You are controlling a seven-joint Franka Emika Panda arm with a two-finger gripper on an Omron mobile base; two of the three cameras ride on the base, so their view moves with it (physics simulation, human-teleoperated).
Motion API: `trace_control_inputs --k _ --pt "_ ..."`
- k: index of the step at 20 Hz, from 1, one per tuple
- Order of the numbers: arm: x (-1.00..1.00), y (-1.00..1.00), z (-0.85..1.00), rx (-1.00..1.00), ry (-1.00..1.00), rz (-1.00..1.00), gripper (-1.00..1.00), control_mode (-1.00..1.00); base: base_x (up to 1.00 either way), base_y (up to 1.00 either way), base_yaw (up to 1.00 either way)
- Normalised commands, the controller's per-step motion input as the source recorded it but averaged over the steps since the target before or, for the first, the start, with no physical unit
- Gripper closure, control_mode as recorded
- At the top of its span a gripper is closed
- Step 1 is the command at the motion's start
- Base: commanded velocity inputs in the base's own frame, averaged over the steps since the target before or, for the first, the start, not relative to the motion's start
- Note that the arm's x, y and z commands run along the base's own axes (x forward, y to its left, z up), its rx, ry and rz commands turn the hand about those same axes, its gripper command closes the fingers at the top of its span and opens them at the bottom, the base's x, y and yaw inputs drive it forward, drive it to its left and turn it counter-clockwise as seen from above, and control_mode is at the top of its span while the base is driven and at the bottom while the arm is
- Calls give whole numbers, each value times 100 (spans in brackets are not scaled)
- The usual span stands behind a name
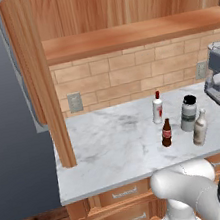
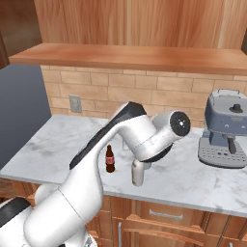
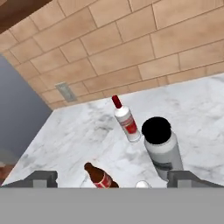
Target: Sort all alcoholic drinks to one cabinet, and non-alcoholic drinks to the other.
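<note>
White marble tabletop (image 1: 103, 148) is carrying your four bottles close together: a white red-capped bottle (image 1: 157, 108), a brown cola bottle (image 1: 166, 133), a silver-grey wine-shaped bottle (image 1: 199, 128) and a short grey black-capped bottle (image 1: 188, 113), beneath the reddish-brown wall cabinets (image 1: 115, 9). From the right, your arm is hiding most of them. In the hand view, your fingers (image 3: 43, 178) are standing spread, gripping nothing, above the cola bottle.
</note>
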Motion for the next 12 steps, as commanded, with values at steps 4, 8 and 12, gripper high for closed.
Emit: trace_control_inputs --k 4,8,12 --pt "-7 -28 -22 7 -33 5 -100 -100 0 0 0" --pt "0 -21 -22 2 -31 8 -100 -100 0 0 0" --pt "0 -9 -25 0 -29 8 -100 -100 0 0 0"
